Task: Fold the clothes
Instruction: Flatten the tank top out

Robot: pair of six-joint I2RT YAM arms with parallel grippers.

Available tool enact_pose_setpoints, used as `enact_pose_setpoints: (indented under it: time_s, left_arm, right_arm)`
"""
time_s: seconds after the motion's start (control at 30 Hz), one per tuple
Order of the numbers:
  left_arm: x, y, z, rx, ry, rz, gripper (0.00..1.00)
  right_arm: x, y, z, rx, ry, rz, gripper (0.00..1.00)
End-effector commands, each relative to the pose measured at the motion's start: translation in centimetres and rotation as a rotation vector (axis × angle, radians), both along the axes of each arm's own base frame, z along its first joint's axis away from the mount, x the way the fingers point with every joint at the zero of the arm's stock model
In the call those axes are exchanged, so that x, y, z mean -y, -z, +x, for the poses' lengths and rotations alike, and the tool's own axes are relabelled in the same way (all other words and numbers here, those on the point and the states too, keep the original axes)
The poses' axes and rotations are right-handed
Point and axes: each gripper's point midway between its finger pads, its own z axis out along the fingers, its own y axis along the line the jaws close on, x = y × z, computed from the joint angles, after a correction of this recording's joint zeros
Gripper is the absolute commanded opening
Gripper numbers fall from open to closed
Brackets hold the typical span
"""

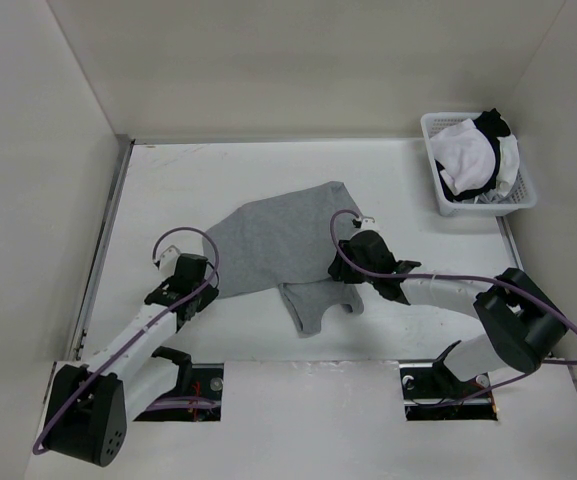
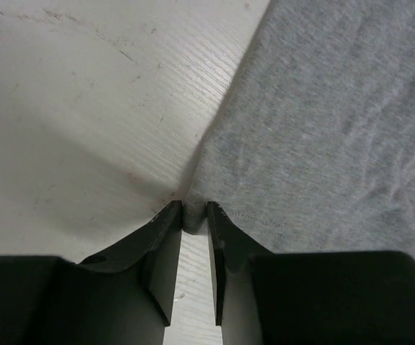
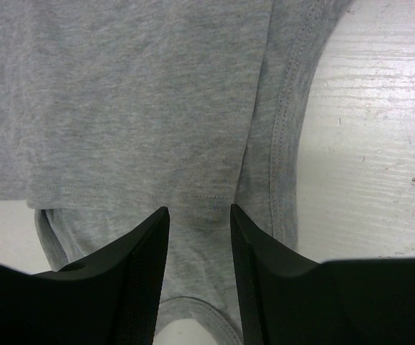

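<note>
Grey T-shirt: lying partly folded at the centre of table. Left gripper: at its 8 o'clock edge, fingers nearly closed, pinching the hem. Right gripper: at its 4 o'clock side, fingers parted over the fabric, gripping nothing

You're looking at a scuffed white table under soft, even light. Plain white walls box it in: the back wall beyond it, the left wall and right wall beside it.

Heather-grey T-shirt, white table, white basket, white garment with black trim
</note>
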Motion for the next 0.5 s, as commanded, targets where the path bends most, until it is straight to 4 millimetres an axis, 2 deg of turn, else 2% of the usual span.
enact_pose_setpoints:
  time_s: [0.0,0.2,0.47]
  left_arm:
    - [0.0,-0.4,0.3,0.037,0.006,-0.014,0.16]
    - [0.1,-1.7,0.7,0.072,0.021,-0.012,0.09]
    - [0.8,-2.9,1.2,0.107,0.047,-0.02,0.07]
  right_arm:
    - [-0.5,-0.4,0.2,0.021,0.004,0.019,0.44]
    - [-0.4,-0.1,0.2,0.009,0.017,0.012,0.42]
    - [-0.3,0.7,0.5,-0.009,0.04,-0.006,0.39]
